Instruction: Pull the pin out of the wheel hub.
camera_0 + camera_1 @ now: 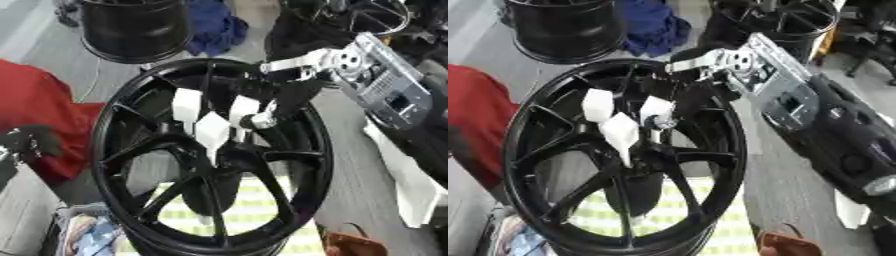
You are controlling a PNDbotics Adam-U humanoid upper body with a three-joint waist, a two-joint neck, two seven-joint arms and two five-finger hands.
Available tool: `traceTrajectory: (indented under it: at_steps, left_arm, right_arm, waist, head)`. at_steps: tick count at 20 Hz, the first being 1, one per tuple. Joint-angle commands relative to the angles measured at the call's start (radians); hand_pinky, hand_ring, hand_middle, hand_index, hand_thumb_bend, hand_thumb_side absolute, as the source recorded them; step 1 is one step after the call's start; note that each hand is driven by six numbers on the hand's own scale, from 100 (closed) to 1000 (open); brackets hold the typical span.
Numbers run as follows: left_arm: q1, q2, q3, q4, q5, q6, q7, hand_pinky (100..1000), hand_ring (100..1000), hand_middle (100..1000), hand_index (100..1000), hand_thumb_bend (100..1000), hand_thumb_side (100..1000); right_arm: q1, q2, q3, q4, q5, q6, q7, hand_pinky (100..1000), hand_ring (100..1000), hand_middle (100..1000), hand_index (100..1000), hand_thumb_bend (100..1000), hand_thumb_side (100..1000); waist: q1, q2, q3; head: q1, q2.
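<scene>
The wheel (210, 155) lies tilted well back, face to the camera, its black spokes meeting at the hub (219, 150) in the middle; lying this way it gives the arm a straight reach to the centre. The right arm comes in from the upper right, its silver wrist (776, 85) angled down over the rim so that the right robot hand (214, 122) lands at the hub. Its pale fingers (598, 105) point down over the centre, bunched together as if closing round something small. A short silvery round piece (260, 120) shows just beside them, the hand's own thumb, by the right white block; I cannot tell for sure whether the pin sits in the hub or is already partly drawn. Whether the fingers truly pinch it is hidden by the hand itself.

The left robot hand (26, 142) shows dark at the left edge, beside a red cloth (44, 105), idle and away from the wheel; its fingers are too murky to read.

Behind stand other black wheels (136, 30) and a blue cloth (214, 25)
</scene>
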Motion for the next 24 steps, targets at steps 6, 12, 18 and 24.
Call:
traceTrajectory:
  at_steps: [6, 12, 18, 24]
  left_arm:
    - [-0.013, 0.019, -0.003, -0.008, -0.002, -0.009, 0.0, 714, 626, 642, 828, 100, 854]
    - [-0.013, 0.019, -0.003, -0.006, -0.004, -0.013, 0.0, 715, 625, 644, 828, 100, 853]
    - [-0.013, 0.019, -0.002, -0.005, -0.005, -0.014, 0.0, 715, 624, 645, 828, 100, 855]
    - [-0.011, 0.018, -0.001, -0.005, -0.007, -0.013, 0.0, 715, 624, 645, 828, 100, 856]
  right_arm:
    - [-0.014, 0.024, -0.024, 0.093, 0.073, -0.001, 0.001, 832, 873, 829, 924, 322, 450]
    - [-0.012, 0.034, -0.031, 0.126, 0.117, -0.027, 0.009, 807, 839, 783, 908, 287, 419]
    - [-0.014, 0.033, -0.035, 0.122, 0.14, -0.039, 0.009, 697, 701, 663, 811, 248, 379]
    - [-0.018, 0.022, -0.033, 0.06, 0.14, -0.049, -0.031, 509, 527, 480, 617, 189, 339]
  waist:
    - [0.008, -0.005, 0.004]
    - [0.008, -0.004, 0.004]
    - [0.008, -0.005, 0.004]
    - [0.007, -0.005, 0.002]
  head:
    - [-0.005, -0.002]
    - [-0.004, -0.002]
    - [-0.004, -0.002]
    - [-0.001, -0.001]
